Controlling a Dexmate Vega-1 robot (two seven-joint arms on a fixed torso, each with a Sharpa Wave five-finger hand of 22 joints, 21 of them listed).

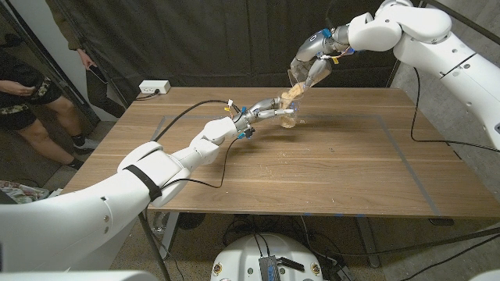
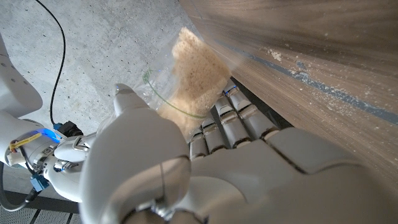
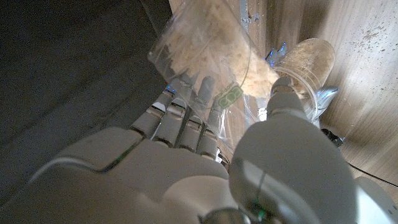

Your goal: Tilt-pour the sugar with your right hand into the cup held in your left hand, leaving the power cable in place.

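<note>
Dark curtains back the wooden table [image 1: 312,164]; a white power box [image 1: 154,87] sits at its far left corner, a black cable [image 1: 183,115] running from it across the top. Left hand [image 1: 262,110] grips the cup [image 1: 288,119] near the table's far middle. Right hand [image 1: 316,51] clasps the tilted sugar container [image 1: 301,80] above it, mouth slanting down toward the cup, sugar [image 1: 291,96] spilling in.

Sugar container [image 1: 301,80] tilted above cup [image 1: 287,118], power strip [image 1: 155,87] far left behind.
</note>
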